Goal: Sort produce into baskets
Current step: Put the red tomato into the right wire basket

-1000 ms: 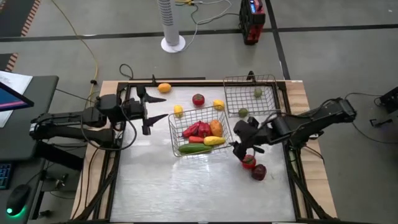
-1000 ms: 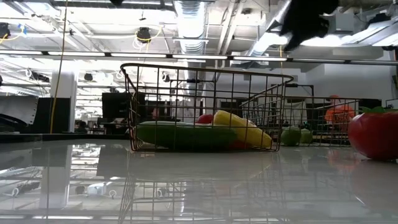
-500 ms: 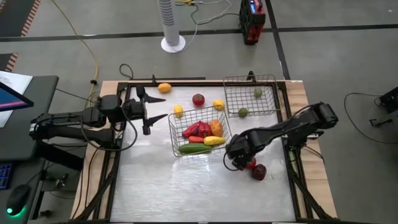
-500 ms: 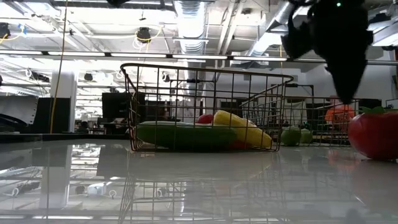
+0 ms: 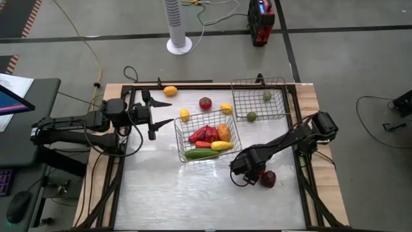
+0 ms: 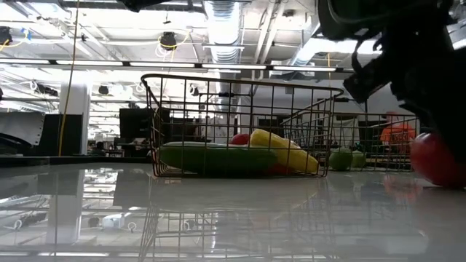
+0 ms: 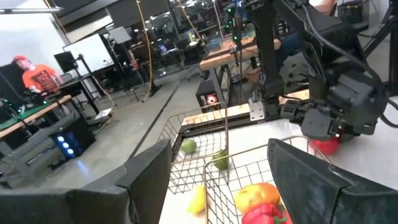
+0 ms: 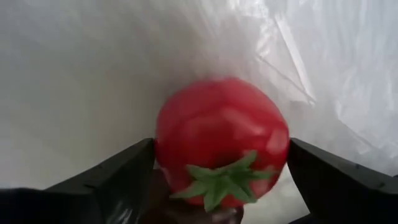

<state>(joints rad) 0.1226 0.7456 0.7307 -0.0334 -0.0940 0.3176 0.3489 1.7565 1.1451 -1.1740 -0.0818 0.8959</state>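
Since the earlier frame, right end effector [image 5: 248,175] has descended to the counter [image 5: 167,193] and now straddles a red tomato [image 8: 221,140], fingers [image 8: 112,180] apart on either side (not closed on it). A dark red piece [image 5: 268,178] lies just beside. Nearer basket [image 5: 206,137] holds peppers, cucumber and corn; farther basket [image 5: 261,98] holds green pieces. Loose produce lies between the baskets and the far edge. Left end effector [image 5: 156,115] waits at the counter's left, fingers apart, holding nothing.
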